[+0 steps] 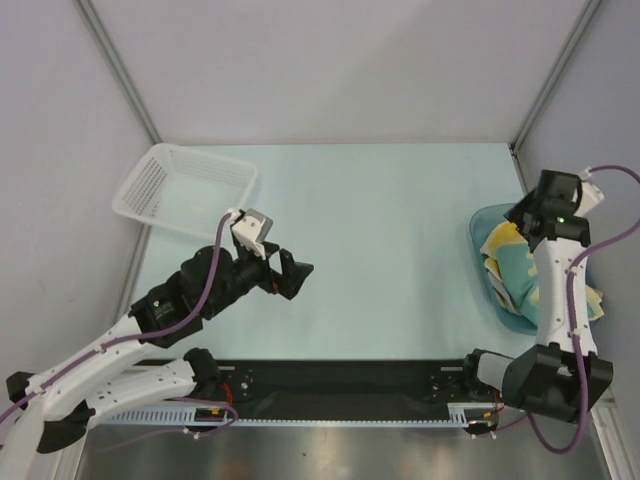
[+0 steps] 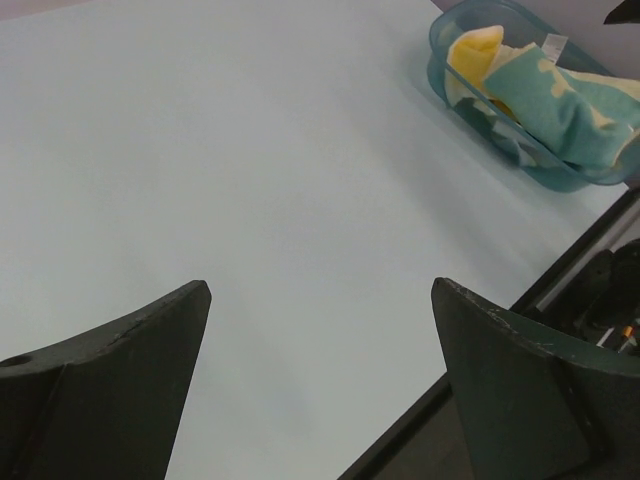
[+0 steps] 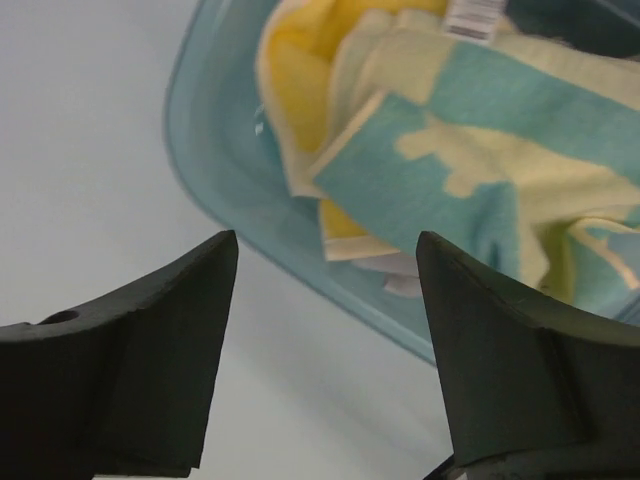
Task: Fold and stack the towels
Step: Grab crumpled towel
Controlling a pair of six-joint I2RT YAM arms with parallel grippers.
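Note:
The towels (image 1: 508, 272) lie crumpled together in a blue translucent tub (image 1: 477, 226) at the table's right edge. A teal towel with pale yellow shapes (image 3: 520, 170) is on top, with a brighter yellow towel (image 3: 300, 60) beside it. My right gripper (image 3: 325, 240) hovers open well above the tub's back-left rim, holding nothing. Over the left-middle of the table my left gripper (image 1: 290, 272) is wide open and holds nothing. In its wrist view the left gripper (image 2: 320, 285) points across bare table toward the tub (image 2: 440, 35) and towels (image 2: 560, 100).
A white mesh basket (image 1: 185, 185) sits at the back left of the table. Grey walls with metal posts close in the back and sides. A black rail (image 1: 340, 380) runs along the near edge between the arm bases.

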